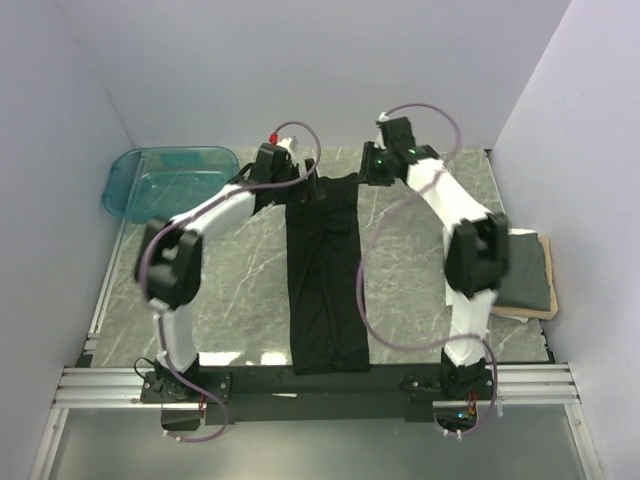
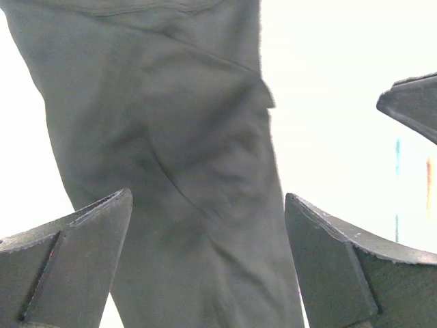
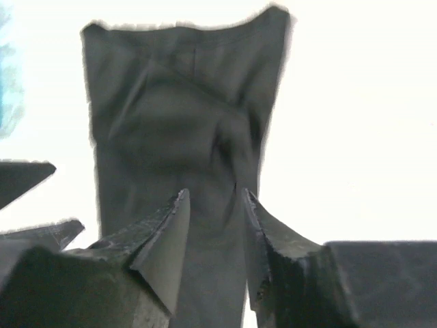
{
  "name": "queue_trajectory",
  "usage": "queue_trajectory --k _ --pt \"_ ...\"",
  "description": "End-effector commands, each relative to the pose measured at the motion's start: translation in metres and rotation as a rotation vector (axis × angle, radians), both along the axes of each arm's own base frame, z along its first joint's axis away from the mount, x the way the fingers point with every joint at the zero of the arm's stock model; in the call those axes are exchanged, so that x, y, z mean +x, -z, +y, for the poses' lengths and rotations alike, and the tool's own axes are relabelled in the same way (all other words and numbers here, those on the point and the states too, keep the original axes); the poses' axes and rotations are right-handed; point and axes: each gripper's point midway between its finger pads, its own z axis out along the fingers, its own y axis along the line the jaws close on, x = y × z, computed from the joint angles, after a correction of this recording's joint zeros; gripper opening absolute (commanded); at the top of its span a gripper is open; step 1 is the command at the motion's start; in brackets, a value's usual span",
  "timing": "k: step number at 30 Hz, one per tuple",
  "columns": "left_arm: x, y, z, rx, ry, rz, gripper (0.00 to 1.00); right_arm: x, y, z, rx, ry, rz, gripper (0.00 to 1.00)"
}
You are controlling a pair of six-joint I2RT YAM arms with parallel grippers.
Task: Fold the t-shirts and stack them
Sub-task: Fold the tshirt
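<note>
Cloth of this kind is judged light, limp and likely to sag or come unfolded if it is lifted at a single point. Hold is therefore best taken at the two far corners of the black t-shirt point(image 1: 325, 280), one in each claw, with all the layers pinched together. The shirt is laid out as a long narrow strip, running from just under both claws back toward the arm bases. The left gripper point(image 2: 208, 205) is spread fully wide and holds nothing, with the strip's far left corner beneath it. The right gripper point(image 3: 215, 198) is set part-way apart over the far right corner, and no cloth is seen pinched in it. Bare table point(image 1: 240, 290) is left on both sides of the strip for a lengthwise fold. A teal tub point(image 1: 165, 180) stands near the left gripper's outer side. Well behind and outward of the right gripper, the dark grey t-shirt point(image 1: 525, 265) rests folded on a tan board point(image 1: 545, 305) at the table edge.
</note>
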Motion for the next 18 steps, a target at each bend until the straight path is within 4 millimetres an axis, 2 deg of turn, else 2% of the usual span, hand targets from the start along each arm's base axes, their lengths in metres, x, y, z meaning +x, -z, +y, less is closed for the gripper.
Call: queue_trajectory --k 1,2,3,4,5,6,7,8,9,10,11,12,13,14,15,16,17,18 --pt "-0.054 -0.072 -0.005 -0.021 -0.004 -0.135 0.99 -0.048 -0.055 0.0 0.071 0.011 -0.126 0.46" --pt "-0.065 -0.071 -0.001 -0.02 -0.042 -0.131 0.99 -0.068 -0.08 -0.001 0.102 0.017 -0.181 0.47" --pt "-0.088 -0.069 -0.012 -0.027 -0.023 -0.122 0.99 -0.096 -0.046 -0.006 0.081 0.024 -0.113 0.49" --pt "-0.116 -0.063 -0.006 -0.027 -0.025 -0.103 0.99 -0.113 -0.045 0.004 0.108 0.02 -0.118 0.52" --pt "-0.13 -0.058 -0.005 -0.039 -0.058 -0.08 0.99 -0.134 -0.06 0.004 0.139 0.02 -0.161 0.53" --pt "-0.157 -0.051 -0.016 -0.043 -0.029 -0.059 0.99 -0.162 -0.026 0.002 0.129 0.022 -0.089 0.53" --pt "-0.183 -0.042 -0.009 -0.042 -0.024 -0.038 0.99 -0.176 -0.023 0.008 0.17 0.025 -0.081 0.53" --pt "-0.197 -0.035 -0.007 -0.051 -0.055 -0.013 0.99 -0.2 -0.031 0.018 0.202 -0.01 -0.104 0.54" --pt "-0.232 -0.01 -0.008 -0.01 -0.018 0.042 1.0 -0.224 -0.003 0.017 0.186 -0.014 -0.051 0.54" --pt "-0.249 -0.016 -0.007 -0.038 -0.011 0.041 0.99 -0.237 0.001 0.018 0.201 -0.008 -0.036 0.54" --pt "-0.265 -0.01 -0.005 -0.05 -0.024 0.078 0.99 -0.262 -0.004 0.03 0.221 -0.063 -0.048 0.54" --pt "-0.287 -0.004 -0.006 -0.031 -0.006 0.083 0.99 -0.279 0.015 0.024 0.197 -0.057 -0.017 0.54" --pt "-0.305 0.008 0.009 0.011 -0.02 0.115 0.99 -0.295 0.023 0.023 0.196 -0.051 0.015 0.54" --pt "-0.318 0.012 0.013 0.002 -0.048 0.147 1.0 -0.307 0.02 0.02 0.216 -0.053 0.004 0.55" --pt "-0.335 0.017 0.014 0.016 -0.032 0.156 0.99 -0.326 0.038 0.017 0.191 -0.068 0.037 0.55" --pt "-0.347 0.025 0.021 0.021 -0.031 0.183 1.0 -0.339 0.047 0.014 0.199 -0.056 0.078 0.55" --pt "-0.358 0.03 0.023 0.008 -0.049 0.225 0.99 -0.349 0.047 0.014 0.225 -0.066 0.081 0.55" --pt "-0.375 0.035 0.019 0.005 -0.012 0.25 1.0 -0.367 0.063 0.013 0.214 -0.092 0.123 0.56"
